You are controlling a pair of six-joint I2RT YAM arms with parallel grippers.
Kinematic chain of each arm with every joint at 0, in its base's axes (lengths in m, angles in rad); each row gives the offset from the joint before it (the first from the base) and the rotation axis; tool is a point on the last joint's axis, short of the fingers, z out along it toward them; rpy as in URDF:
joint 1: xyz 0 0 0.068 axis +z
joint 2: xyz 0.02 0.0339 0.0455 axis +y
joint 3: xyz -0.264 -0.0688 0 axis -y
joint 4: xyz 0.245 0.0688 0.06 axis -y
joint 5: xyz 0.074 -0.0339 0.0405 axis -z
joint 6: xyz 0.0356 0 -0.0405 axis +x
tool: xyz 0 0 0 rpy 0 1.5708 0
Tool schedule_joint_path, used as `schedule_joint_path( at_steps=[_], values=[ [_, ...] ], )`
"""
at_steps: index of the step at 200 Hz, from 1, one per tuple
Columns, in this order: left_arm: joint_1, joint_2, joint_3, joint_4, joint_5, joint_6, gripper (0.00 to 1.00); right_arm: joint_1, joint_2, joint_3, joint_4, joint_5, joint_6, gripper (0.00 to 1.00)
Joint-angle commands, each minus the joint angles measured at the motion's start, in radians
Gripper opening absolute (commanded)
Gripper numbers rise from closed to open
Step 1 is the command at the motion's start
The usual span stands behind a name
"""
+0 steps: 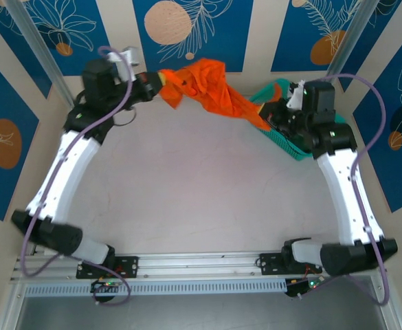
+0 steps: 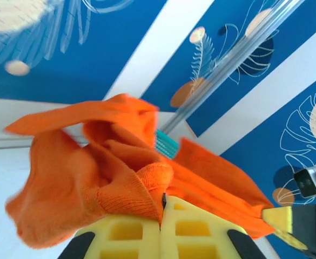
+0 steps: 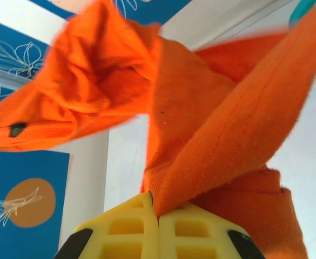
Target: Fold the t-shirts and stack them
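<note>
A bright orange t-shirt [image 1: 211, 89] hangs bunched in the air between both arms at the back of the table. My left gripper [image 1: 161, 84] is shut on its left end; in the left wrist view the yellow fingers [image 2: 130, 232] pinch a ribbed hem of the orange t-shirt [image 2: 82, 178], with my left gripper [image 2: 162, 208] closed tight. My right gripper [image 1: 273, 118] is shut on the shirt's right end, high above the basket. In the right wrist view the orange t-shirt [image 3: 212, 124] rises from my right gripper [image 3: 156, 208].
A teal mesh basket [image 1: 286, 141] stands at the back right, under the right wrist; a sliver of the teal mesh basket [image 2: 166, 143] shows behind the cloth. Blue patterned walls close in the back and sides. The white table [image 1: 201, 192] spreads in front.
</note>
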Motion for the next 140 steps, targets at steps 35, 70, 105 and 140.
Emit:
schedule_joint_path(
  at_steps=[35,70,105,140],
  values=[
    [0.303,-0.010,-0.617,-0.156,-0.255,-0.033,0.39,0.131,-0.110,-0.577,-0.043,-0.018,0.041,0.12],
    [0.435,0.173,-0.734,-0.215,-0.012,-0.194,0.55,0.164,-0.102,-0.729,-0.093,0.053,0.118,0.47],
    [0.322,0.082,-0.650,-0.269,-0.089,-0.161,0.68,0.149,-0.118,-0.671,-0.164,0.147,0.130,0.63],
    [0.193,0.136,-0.585,-0.309,-0.061,-0.182,0.69,0.162,-0.056,-0.694,-0.128,0.105,0.179,0.62]
  ],
)
